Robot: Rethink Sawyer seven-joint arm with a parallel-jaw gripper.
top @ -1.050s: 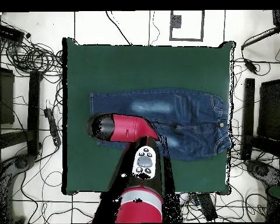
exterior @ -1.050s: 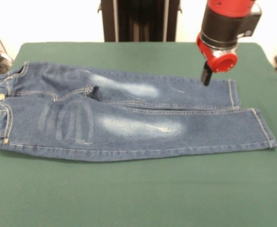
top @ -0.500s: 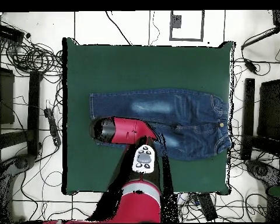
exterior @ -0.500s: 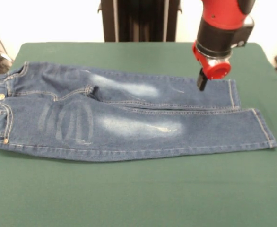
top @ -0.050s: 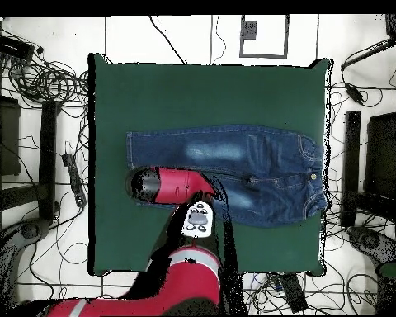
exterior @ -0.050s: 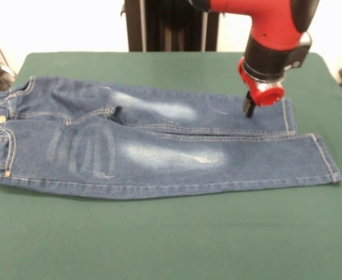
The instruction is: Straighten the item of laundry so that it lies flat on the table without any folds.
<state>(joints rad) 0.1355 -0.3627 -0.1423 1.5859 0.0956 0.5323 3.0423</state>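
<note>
Front view gives me the jeans (exterior @ -0.050s: 159, 146) spread lengthwise across the green surface (exterior @ -0.050s: 171, 233), waistband and brass button (exterior @ -0.050s: 1, 119) at the picture's left, both hems at the right. The two legs lie side by side and close together, the nearer one reaching further right than the farther one. Faded whitish patches sit on each thigh, and a small dark pucker shows at the crotch seam. The waistband end is slightly bunched at the surface's left edge; otherwise the denim looks flat.

My arm (exterior @ -0.050s: 270, 29) comes down from the top right, and the pincer (exterior @ -0.050s: 249, 107) hangs over the far leg close to its hem, its dark tip right at the fabric. I cannot tell whether it touches the cloth, but it is closed, and I see only one dark stub below the red collar.

Overhead, the jeans (top @ -0.050s: 226, 169) lie across the middle of the surface (top @ -0.050s: 209, 91), and the red arm (top @ -0.050s: 172, 186) covers the hem end of the leg nearest the robot's base, hiding the pincer there.
</note>
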